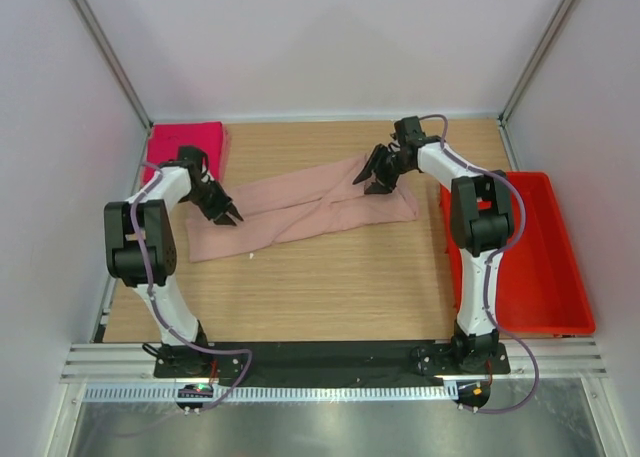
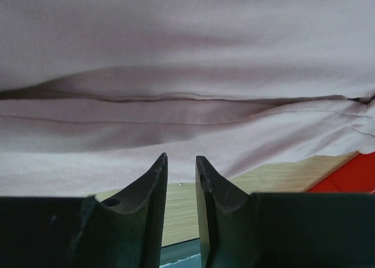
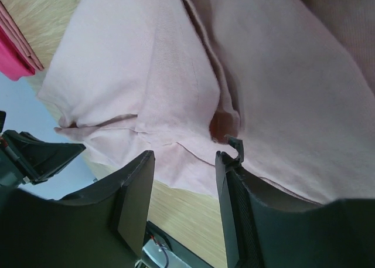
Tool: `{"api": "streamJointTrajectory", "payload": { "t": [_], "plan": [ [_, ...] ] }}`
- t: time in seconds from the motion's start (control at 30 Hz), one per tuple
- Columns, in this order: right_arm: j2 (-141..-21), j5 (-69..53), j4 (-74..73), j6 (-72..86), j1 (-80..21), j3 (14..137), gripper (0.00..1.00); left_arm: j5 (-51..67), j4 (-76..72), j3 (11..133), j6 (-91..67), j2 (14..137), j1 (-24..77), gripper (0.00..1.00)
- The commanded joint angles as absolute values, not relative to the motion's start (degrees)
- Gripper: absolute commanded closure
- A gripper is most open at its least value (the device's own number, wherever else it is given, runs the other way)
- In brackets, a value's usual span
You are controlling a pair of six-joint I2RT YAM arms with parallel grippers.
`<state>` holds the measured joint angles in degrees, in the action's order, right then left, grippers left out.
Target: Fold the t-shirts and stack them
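My left gripper [image 2: 181, 159], barely parted, hangs at the left end of the shirt [image 1: 300, 202]; my right gripper [image 3: 186, 155], spread, hovers over its right end. It looks limp and light: I'd pinch corners.

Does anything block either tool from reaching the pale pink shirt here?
Nothing visible does. The left tool hangs at the left end of the pale pink shirt, and the right tool over its far right end, jaws apart.

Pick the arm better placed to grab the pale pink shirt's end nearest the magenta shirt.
Left, probably. The left gripper is at that end of the pale pink shirt, jaws slightly apart and empty, nearest the magenta shirt. The right gripper is over the far end.
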<state>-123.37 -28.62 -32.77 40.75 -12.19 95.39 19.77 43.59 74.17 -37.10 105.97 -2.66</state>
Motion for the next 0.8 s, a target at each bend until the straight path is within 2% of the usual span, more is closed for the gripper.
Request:
{"api": "streamJointTrajectory", "payload": {
  "t": [0.0, 0.33, 0.43, 0.5, 0.57, 0.6, 0.63, 0.77],
  "plan": [
    [-123.13, -28.83, -28.66, 41.04, -11.87, 95.36, 0.47, 21.45, 42.01, 75.41, -35.6, 107.75, -2.9, 0.74],
    [-125.59, -27.69, -29.36, 41.05, -11.95, 96.42, 0.48, 21.01, 44.12, 79.36, -32.78, 110.21, -2.9, 0.74],
    [-126.65, -28.21, -29.09, 40.87, -12.13, 97.29, 0.51, 21.79, 44.47, 79.8, -32.78, 110.74, -2.9, 0.75],
    [-127.88, -28.83, -28.74, 40.78, -12.48, 98.17, 0.6, 22.15, 44.38, 80.15, -32.96, 111.09, -2.99, 0.74],
    [-128.58, -30.14, -27.87, 41.04, -13.44, 99.75, 0.77, 22.32, 44.3, 80.42, -32.96, 111.53, -2.9, 0.75],
    [-129.45, -30.76, -26.9, 41.31, -13.88, 100.45, 0.88, 22.41, 44.38, 80.68, -32.87, 111.62, -2.9, 0.75],
    [-129.98, -31.02, -26.37, 42.09, -14.67, 102.29, 0.93, 22.33, 44.3, 80.77, -32.87, 111.8, -2.99, 0.74],
    [-133.59, -31.38, -24.53, 44.81, -16.43, 108.97, 0.97, 22.41, 44.3, 81.12, -32.87, 112.06, -2.9, 0.74]
  ]
}}
